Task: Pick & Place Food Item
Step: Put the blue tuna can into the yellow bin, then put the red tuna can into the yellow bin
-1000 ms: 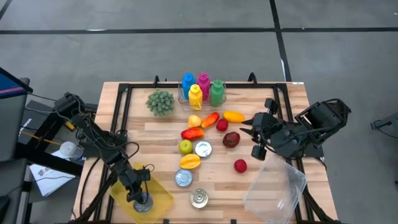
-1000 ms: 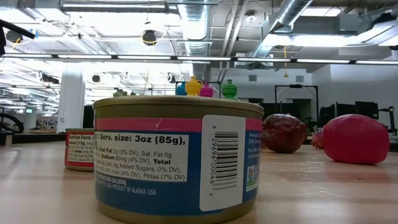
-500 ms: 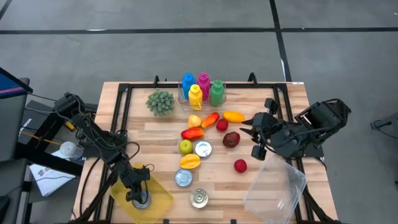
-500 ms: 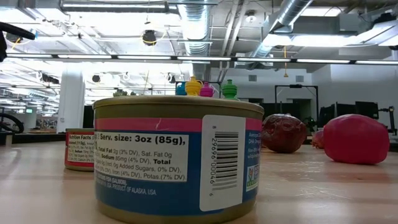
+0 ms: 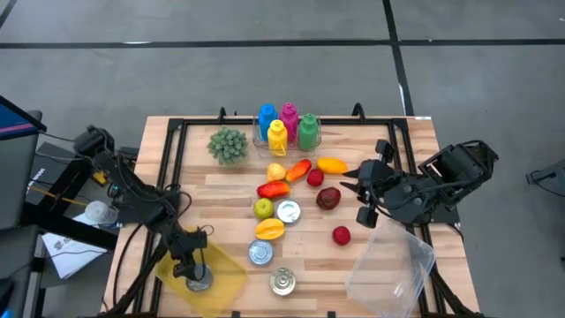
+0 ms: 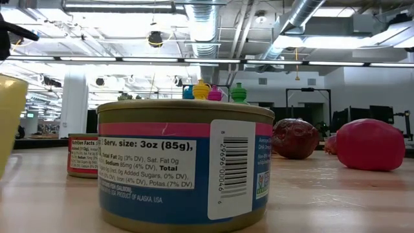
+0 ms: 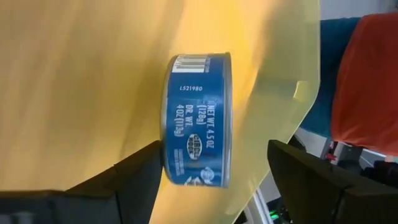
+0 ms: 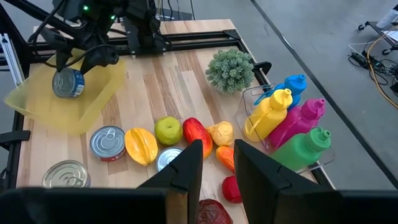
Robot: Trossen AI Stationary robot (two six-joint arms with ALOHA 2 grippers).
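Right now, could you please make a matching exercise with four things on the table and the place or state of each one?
Things:
1. blue can
2. green apple
3. left gripper
4. clear container

Places or states:
A. open, just above the can
B. lying in the yellow bin
C. empty, at the table's near right corner
D. among the fruit in the middle of the table

Pairs: 1-B, 2-D, 3-A, 4-C
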